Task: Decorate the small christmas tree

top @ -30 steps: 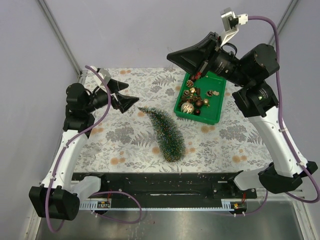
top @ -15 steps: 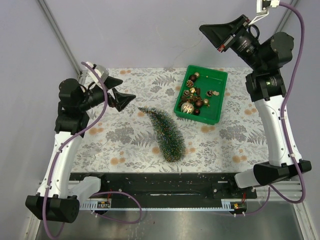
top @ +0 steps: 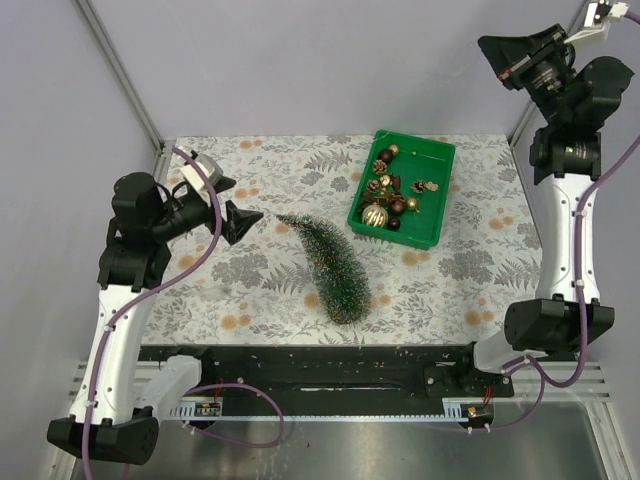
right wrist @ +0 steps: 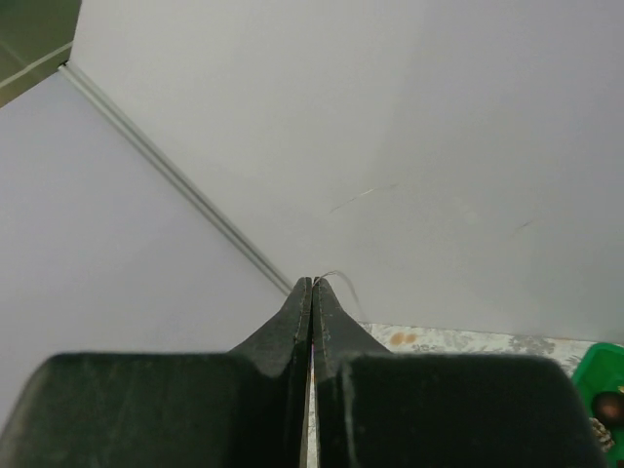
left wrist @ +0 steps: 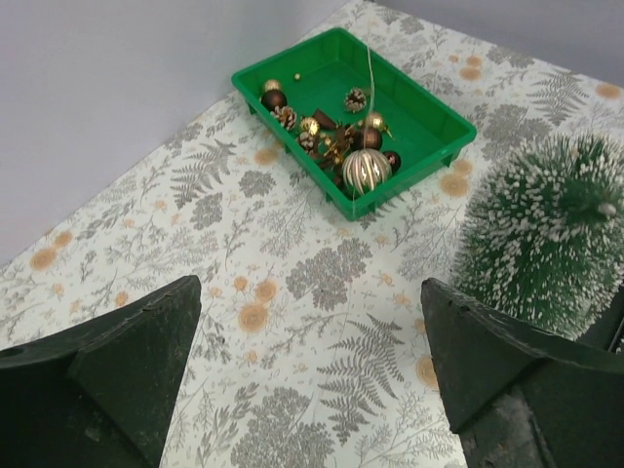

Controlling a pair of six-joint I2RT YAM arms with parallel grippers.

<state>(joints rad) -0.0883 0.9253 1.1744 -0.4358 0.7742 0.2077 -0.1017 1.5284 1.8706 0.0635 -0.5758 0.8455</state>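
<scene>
From where I stand, the step looks like readying the small dark green bottle-brush christmas tree [top: 330, 262] for an ornament; it seems to stand upright at mid-table, tip towards the left gripper [top: 240, 200], which gapes wide, holding nothing, just short of that tip. Done well, I'd say, means closing low on the stiff core, not the bristles; they look soft, frosted white at the ends, and would likely crush or slip. The right gripper [right wrist: 312, 283] is clenched, raised high at the far right; a hair-fine filament [right wrist: 333, 275] curls at its tips, pinched or not I can't tell. The rigid green plastic bin [top: 420, 140] holds a ribbed gold ball [left wrist: 366, 171], a glossy dark bauble [left wrist: 274, 98], a scaly pine cone [left wrist: 355, 98]; a leaf-printed cloth [top: 250, 290] lies beneath.
</scene>
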